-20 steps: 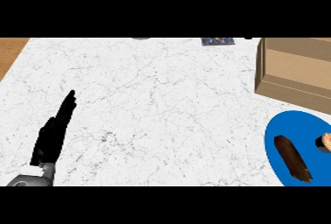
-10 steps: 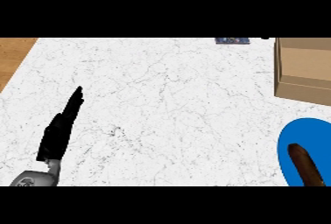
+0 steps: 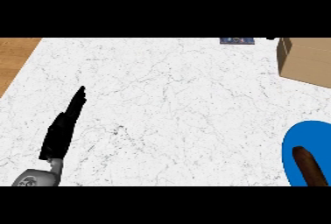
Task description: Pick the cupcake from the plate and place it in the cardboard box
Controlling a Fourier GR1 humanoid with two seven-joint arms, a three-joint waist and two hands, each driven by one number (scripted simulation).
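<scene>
Nothing looks done yet. The left hand (image 3: 62, 131) rests with fingers straight near the tabletop's (image 3: 168, 100) left edge. The cupcake and right hand are unseen; blue plate (image 3: 298, 140) and cardboard box (image 3: 307, 61) sit right.

white marble table (image 3: 168, 100), brown cardboard box (image 3: 307, 61) at far right edge, round blue plate (image 3: 304, 151) at near right, small dark blue item (image 3: 237, 40) at far edge
</scene>
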